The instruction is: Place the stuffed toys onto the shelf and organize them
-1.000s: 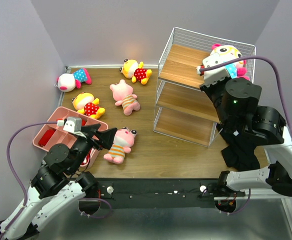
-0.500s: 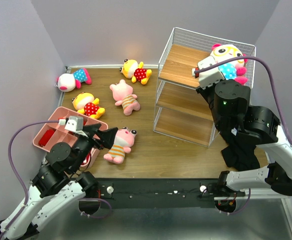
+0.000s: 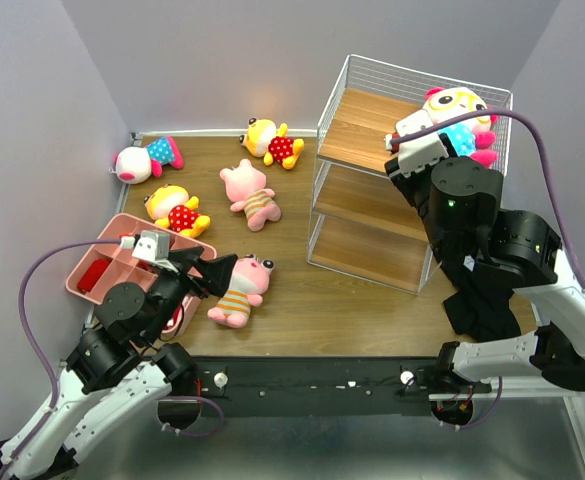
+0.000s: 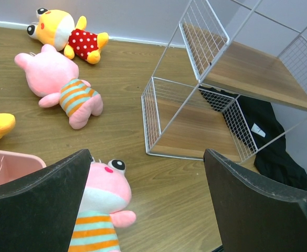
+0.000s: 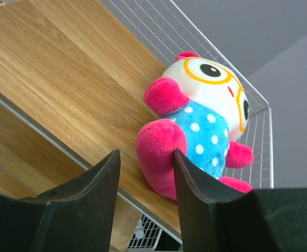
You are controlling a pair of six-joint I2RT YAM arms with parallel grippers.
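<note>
The shelf (image 3: 364,128) stands at the back right. On its top board (image 5: 64,68) sits a white-faced toy (image 3: 459,118) with a blue dotted belly (image 5: 205,115). My right gripper (image 5: 145,153) is open just in front of it, one fingertip (image 5: 180,160) against the toy's pink leg, the other apart from it. On the table lie another white-faced toy (image 3: 142,158), two yellow toys (image 3: 270,140) (image 3: 177,210) and two striped pigs (image 3: 250,195) (image 3: 240,288). My left gripper (image 4: 147,153) hangs open beside the near pig (image 4: 103,199), holding nothing.
A pink divided tray (image 3: 92,262) sits at the front left under my left arm. A black cloth (image 3: 477,305) lies right of the shelf's lowest board. Purple walls close in the back and both sides.
My right gripper has come open in front of the white-faced toy, which rests on the top board. The left arm has not moved.
</note>
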